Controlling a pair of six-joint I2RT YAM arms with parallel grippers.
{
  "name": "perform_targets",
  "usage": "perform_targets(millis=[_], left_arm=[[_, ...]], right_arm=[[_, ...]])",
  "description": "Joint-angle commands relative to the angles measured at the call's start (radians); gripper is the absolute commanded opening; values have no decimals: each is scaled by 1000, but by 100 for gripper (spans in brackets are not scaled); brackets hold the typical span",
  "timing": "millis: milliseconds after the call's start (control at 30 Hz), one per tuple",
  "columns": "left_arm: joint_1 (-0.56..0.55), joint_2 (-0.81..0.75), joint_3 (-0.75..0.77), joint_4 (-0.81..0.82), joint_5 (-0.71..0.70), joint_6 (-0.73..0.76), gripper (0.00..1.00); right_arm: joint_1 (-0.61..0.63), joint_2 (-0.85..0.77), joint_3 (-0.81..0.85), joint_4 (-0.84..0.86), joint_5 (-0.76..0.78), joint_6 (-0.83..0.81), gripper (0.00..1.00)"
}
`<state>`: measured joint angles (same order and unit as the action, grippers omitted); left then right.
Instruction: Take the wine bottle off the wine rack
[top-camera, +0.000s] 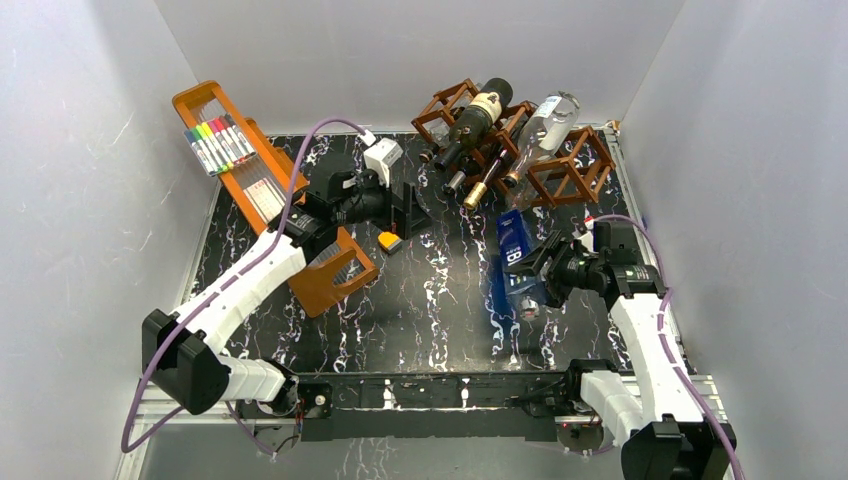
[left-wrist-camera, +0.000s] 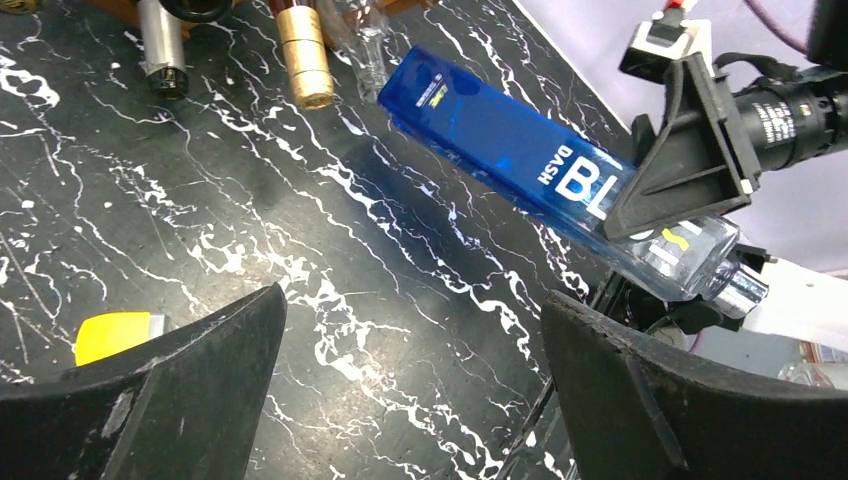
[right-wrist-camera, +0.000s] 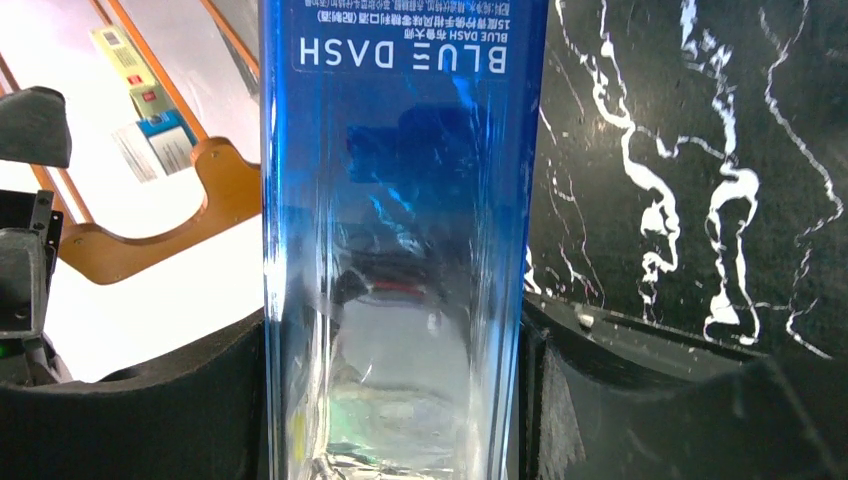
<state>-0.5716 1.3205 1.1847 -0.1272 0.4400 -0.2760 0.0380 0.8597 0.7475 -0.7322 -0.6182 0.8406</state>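
Black marbled table lies below both grippers; the reddish-brown wine rack stands ahead of the right gripper, with other bottles lodged in it. The blue wine bottle is out of the rack, clamped between the right jaws near its neck end. Best, I judge, to hold it steady and let the left gripper take hold before releasing; that gripper now hangs spread wide and empty beside it. The neck end is cut off in the right wrist view; cannot tell whether the far end touches the table.
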Motion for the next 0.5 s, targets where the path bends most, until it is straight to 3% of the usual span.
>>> perform_targets(millis=[0,200,467], left_arm=[[-6,-17,-10,50,76,27,98],[-86,-42,-81,131,42,144,98],[-148,-194,-377,489,171,437,98]], right_arm=[[1,16,89,18,-185,-67,0],[1,74,138,-73,-212,-167,0],[3,220,214,-166,-259,-320,0]])
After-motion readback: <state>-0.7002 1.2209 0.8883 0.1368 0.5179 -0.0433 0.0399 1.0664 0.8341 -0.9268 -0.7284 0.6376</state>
